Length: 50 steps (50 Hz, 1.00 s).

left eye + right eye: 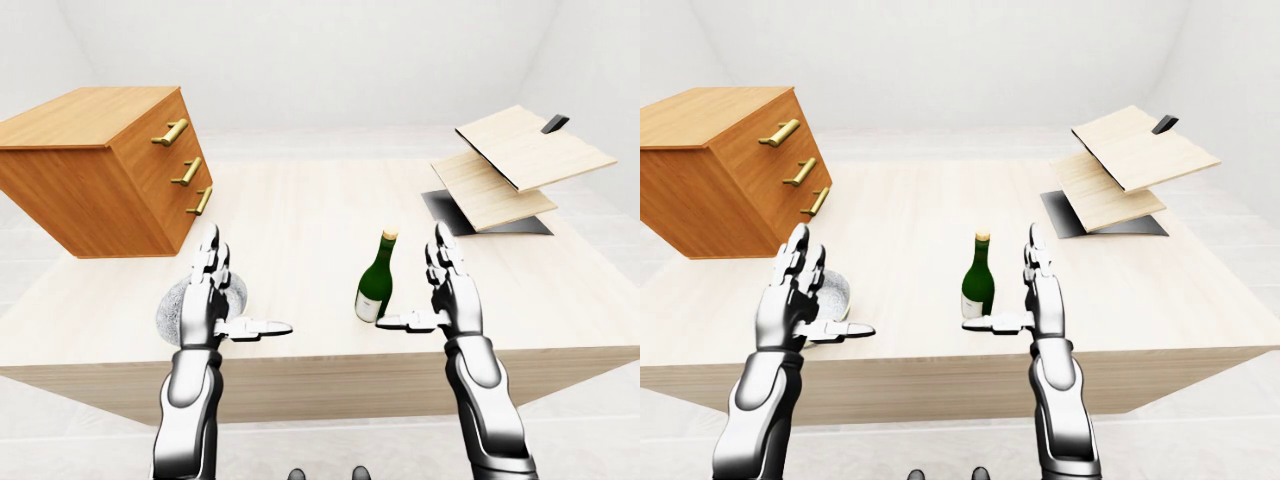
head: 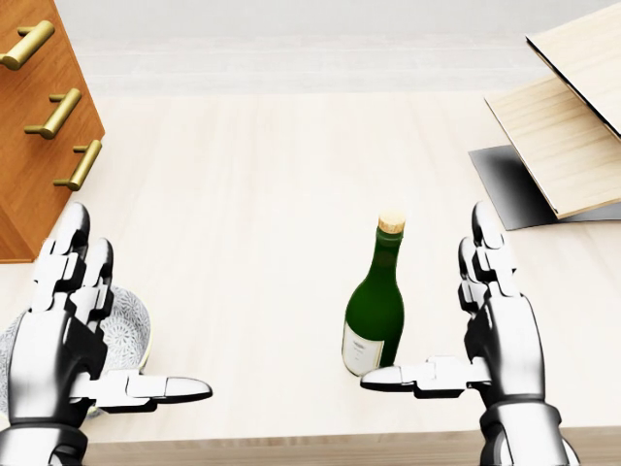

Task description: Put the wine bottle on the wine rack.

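A green wine bottle (image 2: 376, 309) with a cork and a white label stands upright on the pale wooden table (image 2: 272, 194), low and right of centre in the head view. My right hand (image 2: 435, 309) is open just right of the bottle. Its fingers (image 2: 488, 267) point up and its thumb reaches under the bottle's base side without touching it. My left hand (image 2: 136, 309) is open at the lower left, far from the bottle. The wine rack (image 1: 512, 160), slanted light boards on a black base, stands at the table's right.
A wooden drawer chest (image 1: 100, 170) with brass handles sits at the left of the table. A grey patterned plate (image 2: 131, 335) lies under my left hand. The table's near edge (image 2: 291, 442) runs along the bottom of the head view.
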{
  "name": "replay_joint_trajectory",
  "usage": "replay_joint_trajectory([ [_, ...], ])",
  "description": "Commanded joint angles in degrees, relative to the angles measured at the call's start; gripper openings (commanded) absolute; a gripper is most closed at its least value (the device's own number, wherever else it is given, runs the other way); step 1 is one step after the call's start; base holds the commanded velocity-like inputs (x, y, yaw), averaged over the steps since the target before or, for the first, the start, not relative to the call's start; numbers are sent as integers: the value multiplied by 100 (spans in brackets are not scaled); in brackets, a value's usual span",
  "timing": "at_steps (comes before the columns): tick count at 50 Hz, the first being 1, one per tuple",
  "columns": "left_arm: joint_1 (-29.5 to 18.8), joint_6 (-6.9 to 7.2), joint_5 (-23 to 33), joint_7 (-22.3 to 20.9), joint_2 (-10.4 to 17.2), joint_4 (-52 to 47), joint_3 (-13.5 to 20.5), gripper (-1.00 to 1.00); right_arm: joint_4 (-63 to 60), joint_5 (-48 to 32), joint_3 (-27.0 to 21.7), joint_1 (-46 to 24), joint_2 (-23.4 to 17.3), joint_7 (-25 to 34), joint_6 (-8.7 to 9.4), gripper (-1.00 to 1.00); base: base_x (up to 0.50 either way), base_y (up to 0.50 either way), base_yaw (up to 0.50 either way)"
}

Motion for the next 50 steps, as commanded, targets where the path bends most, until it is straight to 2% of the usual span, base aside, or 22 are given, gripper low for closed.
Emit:
replay_joint_trajectory([
  [1,65,0,-154,-94,20,-391,176,100,-658,80,-119,38,16,16,0,100,0,0,0],
  [13,147,0,-169,-132,-28,-418,147,100,-656,42,-160,64,8,-14,0,100,-6,0,0],
  [23,264,0,-141,-186,-46,-544,79,100,-501,-43,-94,37,1,30,0,100,-45,2,0],
  [34,137,0,-200,-190,-54,-383,75,100,-498,-16,-27,21,47,49,0,100,-46,3,0],
  [50,226,0,-213,-193,-63,-377,45,100,-744,37,86,147,66,97,0,100,-4,-47,0],
])
